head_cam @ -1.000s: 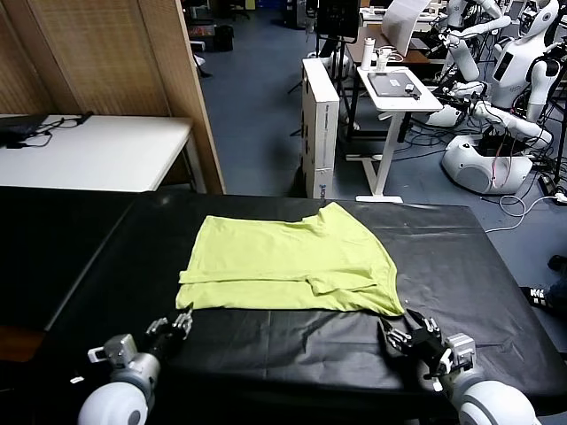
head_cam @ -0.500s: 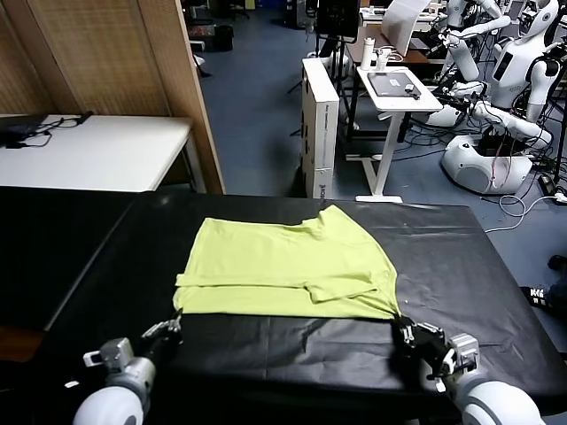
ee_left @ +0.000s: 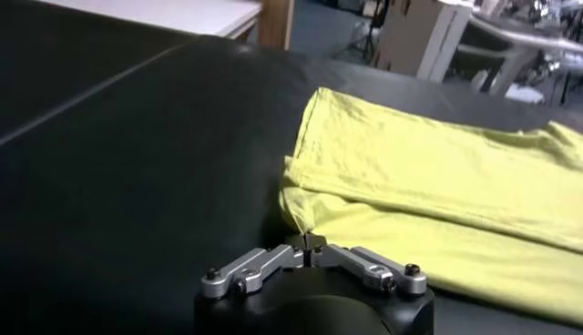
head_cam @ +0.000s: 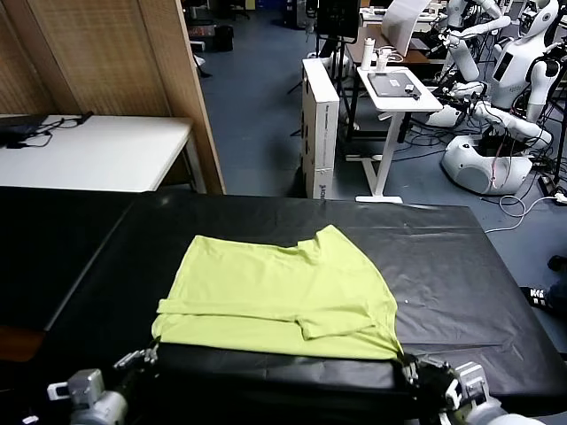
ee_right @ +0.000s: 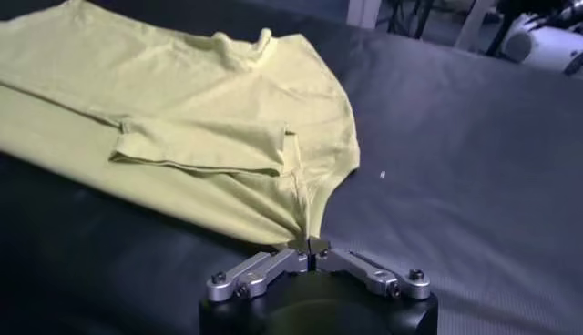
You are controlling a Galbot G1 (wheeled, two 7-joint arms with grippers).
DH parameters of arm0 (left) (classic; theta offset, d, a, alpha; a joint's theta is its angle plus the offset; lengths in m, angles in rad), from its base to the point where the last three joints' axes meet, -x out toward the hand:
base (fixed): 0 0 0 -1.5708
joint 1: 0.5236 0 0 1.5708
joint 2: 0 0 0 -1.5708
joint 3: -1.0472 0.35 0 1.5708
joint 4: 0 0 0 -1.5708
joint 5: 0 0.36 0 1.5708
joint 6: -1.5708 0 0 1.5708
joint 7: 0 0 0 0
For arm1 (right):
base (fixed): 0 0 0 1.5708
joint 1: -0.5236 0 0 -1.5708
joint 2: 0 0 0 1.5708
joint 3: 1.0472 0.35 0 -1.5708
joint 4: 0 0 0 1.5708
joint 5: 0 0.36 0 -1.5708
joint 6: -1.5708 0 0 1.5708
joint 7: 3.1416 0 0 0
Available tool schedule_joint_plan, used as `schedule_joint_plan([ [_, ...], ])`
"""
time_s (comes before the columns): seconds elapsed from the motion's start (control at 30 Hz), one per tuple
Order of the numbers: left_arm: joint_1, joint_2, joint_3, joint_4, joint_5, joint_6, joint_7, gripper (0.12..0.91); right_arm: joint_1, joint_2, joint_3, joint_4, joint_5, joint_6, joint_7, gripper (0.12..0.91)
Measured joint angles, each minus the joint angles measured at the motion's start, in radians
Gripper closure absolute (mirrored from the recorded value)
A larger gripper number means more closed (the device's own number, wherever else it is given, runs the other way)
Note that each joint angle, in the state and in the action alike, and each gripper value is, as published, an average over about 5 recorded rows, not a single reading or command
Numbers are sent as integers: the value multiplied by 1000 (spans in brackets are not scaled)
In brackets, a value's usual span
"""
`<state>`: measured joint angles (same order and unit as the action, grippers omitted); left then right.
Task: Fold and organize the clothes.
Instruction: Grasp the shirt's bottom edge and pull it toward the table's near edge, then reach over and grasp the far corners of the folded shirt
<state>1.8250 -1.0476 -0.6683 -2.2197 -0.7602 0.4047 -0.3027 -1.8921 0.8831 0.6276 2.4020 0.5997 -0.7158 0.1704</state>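
Note:
The lime yellow-green T-shirt point(head_cam: 279, 297) lies partly folded on the black table point(head_cam: 461, 257), its near edge at the table's front. It also shows in the left wrist view point(ee_left: 428, 182) and in the right wrist view point(ee_right: 182, 118). My left gripper point(head_cam: 146, 355) is shut on the shirt's near left corner point(ee_left: 296, 214), its jaws closed together point(ee_left: 308, 248). My right gripper point(head_cam: 406, 365) is shut on the near right corner, the cloth bunched into its jaws point(ee_right: 307, 244). A sleeve point(ee_right: 205, 146) lies folded over the body. No print shows.
A white table point(head_cam: 97, 150) stands at the back left beside a wooden partition point(head_cam: 177, 88). Beyond the table are a white box point(head_cam: 319, 115), a small white desk point(head_cam: 399, 88) and other robots point(head_cam: 496, 106).
Both grippers have moved back toward me along the table, dragging the shirt's near edge with them. The shirt has slid toward the front edge.

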Motion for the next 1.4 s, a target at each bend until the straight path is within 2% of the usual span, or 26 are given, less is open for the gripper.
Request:
schedule_joint_plan([
  [0.1,30,12,-17,-10,-5,0,-1,883,-8,-1,2,10,0,-14,4,865],
  [0.17,39,16,-23,-13,-9,1,-6,883,-15,-2,5,16,1,-20,9,793],
  [0.3,44,16,-28,-24,-21,7,-28,873,-31,-3,11,28,4,-21,23,554],
  [0.37,48,16,-31,-30,-25,10,-35,817,-38,-6,19,37,15,-21,24,421],
  [0.47,53,16,-36,-33,-26,12,-43,647,-41,-15,38,56,51,-21,21,240],
  [0.57,56,18,-43,-32,-30,15,-56,457,-27,-35,67,72,103,-21,14,140],
  [0.67,62,23,-57,-37,-44,19,-61,271,23,-71,90,73,168,-19,15,121],
  [0.77,63,34,-78,-48,-71,25,-63,153,123,-113,86,44,227,-5,16,119],
  [0.9,41,55,-119,-57,-116,35,-61,126,326,-153,32,-61,283,8,15,118],
  [1.07,-27,95,-144,-39,-121,55,-21,123,595,-161,-94,-237,311,10,-3,118],
  [1.17,-97,129,-134,-12,-152,64,-6,123,732,-148,-177,-329,314,8,-8,118],
  [1.4,-311,195,-56,94,-239,117,-3,123,971,-82,-348,-534,313,-15,-30,118],
])
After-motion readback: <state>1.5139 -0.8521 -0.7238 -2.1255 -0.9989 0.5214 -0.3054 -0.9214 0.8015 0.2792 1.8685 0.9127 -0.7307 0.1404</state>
